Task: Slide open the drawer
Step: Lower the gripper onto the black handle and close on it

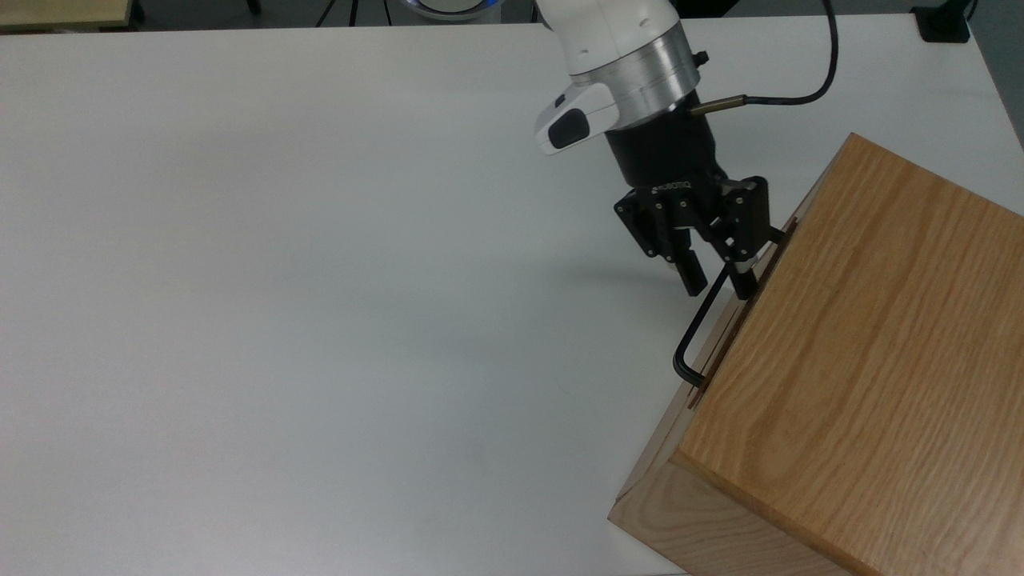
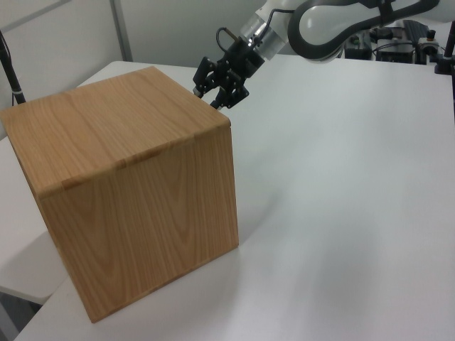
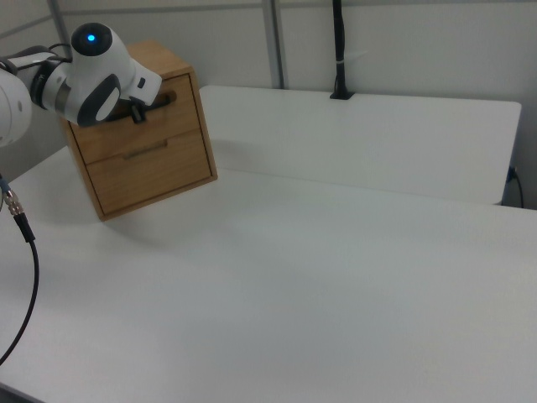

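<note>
Top view, hand [image 1: 718,284] parted astride drawer [image 1: 740,308] handle [image 1: 706,314] (not clamped), bare white table [image 1: 320,280] stretching beyond.

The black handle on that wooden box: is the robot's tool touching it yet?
Cannot tell. In the top view the open tool straddles the handle near its upper end, one finger on each side, but no contact or gap shows plainly.

From my station, the box casing [image 1: 864,360] showed warm oak grain, its handle [image 1: 694,336] was black, the gripper [image 1: 718,282] black, the table [image 1: 280,280] plain white.
</note>
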Tool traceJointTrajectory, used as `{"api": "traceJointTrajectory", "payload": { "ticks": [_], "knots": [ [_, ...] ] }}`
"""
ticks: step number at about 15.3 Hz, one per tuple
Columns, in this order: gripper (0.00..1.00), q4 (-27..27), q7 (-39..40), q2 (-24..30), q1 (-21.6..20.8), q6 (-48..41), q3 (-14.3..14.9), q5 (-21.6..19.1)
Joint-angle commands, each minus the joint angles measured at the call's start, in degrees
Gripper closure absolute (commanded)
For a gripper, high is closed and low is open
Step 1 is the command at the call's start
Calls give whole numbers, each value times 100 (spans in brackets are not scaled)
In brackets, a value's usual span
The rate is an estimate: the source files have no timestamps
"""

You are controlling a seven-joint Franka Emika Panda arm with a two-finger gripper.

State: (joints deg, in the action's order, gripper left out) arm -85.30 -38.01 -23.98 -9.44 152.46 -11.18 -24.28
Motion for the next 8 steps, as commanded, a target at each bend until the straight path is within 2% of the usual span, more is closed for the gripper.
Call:
{"api": "traceJointTrajectory", "payload": {
  "ticks": [1,2,3,6,8],
  "knots": [
    [50,75,-5,-19,275,-41,-95,-95],
    [51,66,4,-10,276,-41,-103,-86],
    [60,57,21,-19,276,-50,-103,-77],
    [64,57,143,-19,276,-322,-130,-51],
    [62,75,390,-10,363,-550,-252,-59]
  ]
}}
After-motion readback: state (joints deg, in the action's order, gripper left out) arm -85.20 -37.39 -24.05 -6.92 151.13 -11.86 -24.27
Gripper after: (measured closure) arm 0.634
